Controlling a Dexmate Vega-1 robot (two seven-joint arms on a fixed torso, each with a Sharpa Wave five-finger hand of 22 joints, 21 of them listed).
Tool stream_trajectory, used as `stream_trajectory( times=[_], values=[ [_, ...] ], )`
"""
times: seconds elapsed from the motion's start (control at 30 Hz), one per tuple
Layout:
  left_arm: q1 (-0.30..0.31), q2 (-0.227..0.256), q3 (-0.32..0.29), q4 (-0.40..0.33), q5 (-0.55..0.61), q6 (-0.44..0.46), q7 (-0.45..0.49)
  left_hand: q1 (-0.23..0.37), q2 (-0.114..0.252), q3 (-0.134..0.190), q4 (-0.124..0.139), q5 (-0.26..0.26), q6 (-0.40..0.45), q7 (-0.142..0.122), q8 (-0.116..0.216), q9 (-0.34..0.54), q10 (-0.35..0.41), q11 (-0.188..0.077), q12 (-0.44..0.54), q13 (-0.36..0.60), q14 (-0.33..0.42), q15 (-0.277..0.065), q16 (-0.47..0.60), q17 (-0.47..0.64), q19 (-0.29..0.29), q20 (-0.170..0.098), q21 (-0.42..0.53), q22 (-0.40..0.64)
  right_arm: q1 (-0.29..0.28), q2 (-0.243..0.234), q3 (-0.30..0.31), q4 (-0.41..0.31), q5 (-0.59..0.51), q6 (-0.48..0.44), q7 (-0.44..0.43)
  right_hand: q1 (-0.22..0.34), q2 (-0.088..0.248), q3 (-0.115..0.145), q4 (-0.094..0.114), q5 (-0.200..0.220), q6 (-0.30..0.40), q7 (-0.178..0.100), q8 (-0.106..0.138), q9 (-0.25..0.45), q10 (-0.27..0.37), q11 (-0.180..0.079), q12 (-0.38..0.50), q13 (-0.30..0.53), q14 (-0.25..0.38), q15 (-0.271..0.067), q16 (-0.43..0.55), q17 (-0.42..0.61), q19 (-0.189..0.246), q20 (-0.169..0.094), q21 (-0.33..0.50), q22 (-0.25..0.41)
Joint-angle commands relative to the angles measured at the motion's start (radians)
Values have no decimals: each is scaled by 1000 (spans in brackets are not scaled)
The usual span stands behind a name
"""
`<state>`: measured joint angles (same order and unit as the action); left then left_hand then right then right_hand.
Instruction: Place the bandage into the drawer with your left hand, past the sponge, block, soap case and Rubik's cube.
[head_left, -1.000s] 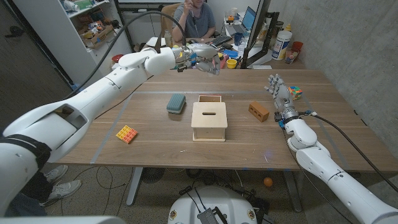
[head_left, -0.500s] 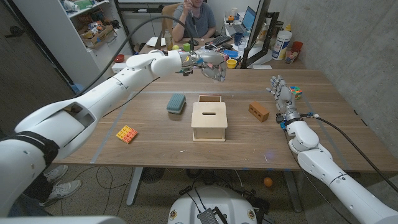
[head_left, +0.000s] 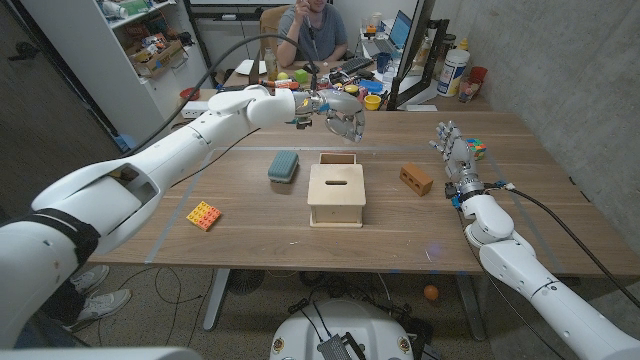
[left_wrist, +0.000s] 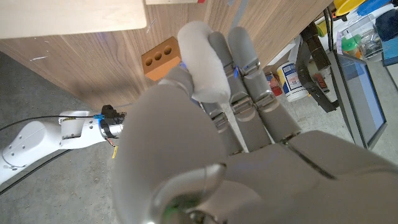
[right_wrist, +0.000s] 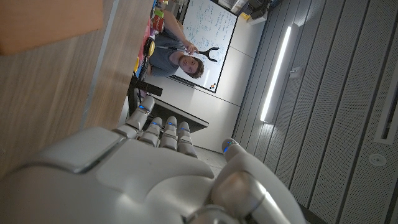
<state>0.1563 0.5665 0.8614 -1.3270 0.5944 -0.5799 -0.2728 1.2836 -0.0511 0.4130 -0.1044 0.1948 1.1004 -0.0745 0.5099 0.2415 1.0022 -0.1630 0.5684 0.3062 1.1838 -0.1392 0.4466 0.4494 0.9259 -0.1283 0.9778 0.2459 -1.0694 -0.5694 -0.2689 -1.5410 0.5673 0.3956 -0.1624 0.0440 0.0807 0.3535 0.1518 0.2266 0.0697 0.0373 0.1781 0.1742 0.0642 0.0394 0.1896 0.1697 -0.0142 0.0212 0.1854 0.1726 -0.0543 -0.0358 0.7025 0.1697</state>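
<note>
Holding the white bandage (left_wrist: 202, 62) above the open drawer (head_left: 338, 159) — left robot hand (head_left: 343, 113); right robot hand (head_left: 452, 146) spread.

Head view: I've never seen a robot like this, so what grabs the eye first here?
The long white left arm sweeps across the table, its left hand raised above the far side, just beyond the wooden box with its open drawer. In the left wrist view that hand grips a white bandage roll. The right hand stands upright near a Rubik's cube.

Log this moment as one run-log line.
left hand: holds bandage, above open drawer | right hand: open, idle | phase: carry
</note>
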Motion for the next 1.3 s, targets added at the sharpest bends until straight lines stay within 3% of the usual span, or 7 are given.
stream_trajectory(
  times=[0.03,0.53,0.83,1.3],
  values=[
    [16,11,11,1,5,-6,-27,4,20,7,1,-7,18,21,-7,-10,41,-38,-5,114,91,-95,-12,-1,-10,-67,12,-6,-10,1,2,-10,-5,-2,-8,3,58,-3,-2,-3,7,-1,9,5,3,-4,5,4,0,-3,-3,2,2,-16,-4,5],
    [44,35,20,-20,40,21,-47,6,41,13,1,-16,3,18,-29,-24,26,-34,-23,107,82,-96,-41,-4,-27,-67,23,-30,-24,-8,9,-27,-5,-9,-13,2,56,-3,-1,-3,12,2,10,5,9,-2,7,4,5,-1,-2,1,6,-16,-8,5],
    [60,51,23,-54,133,45,19,4,44,13,1,-17,-11,15,-39,-27,23,-33,-28,105,81,-96,-49,-5,-32,-66,27,-36,-32,-10,14,-30,-3,-4,-12,2,56,-3,0,-2,15,5,11,5,12,0,8,4,6,-1,-2,1,9,-16,-10,6],
    [48,42,45,-39,161,58,10,3,54,16,2,-17,-27,13,-52,-30,13,-32,-37,103,73,-96,-64,-6,-40,-66,33,-45,-40,-15,20,-41,-5,-10,-19,1,55,-4,1,-1,20,10,11,5,16,7,9,5,10,1,-2,1,14,-14,-14,6]
  ],
)
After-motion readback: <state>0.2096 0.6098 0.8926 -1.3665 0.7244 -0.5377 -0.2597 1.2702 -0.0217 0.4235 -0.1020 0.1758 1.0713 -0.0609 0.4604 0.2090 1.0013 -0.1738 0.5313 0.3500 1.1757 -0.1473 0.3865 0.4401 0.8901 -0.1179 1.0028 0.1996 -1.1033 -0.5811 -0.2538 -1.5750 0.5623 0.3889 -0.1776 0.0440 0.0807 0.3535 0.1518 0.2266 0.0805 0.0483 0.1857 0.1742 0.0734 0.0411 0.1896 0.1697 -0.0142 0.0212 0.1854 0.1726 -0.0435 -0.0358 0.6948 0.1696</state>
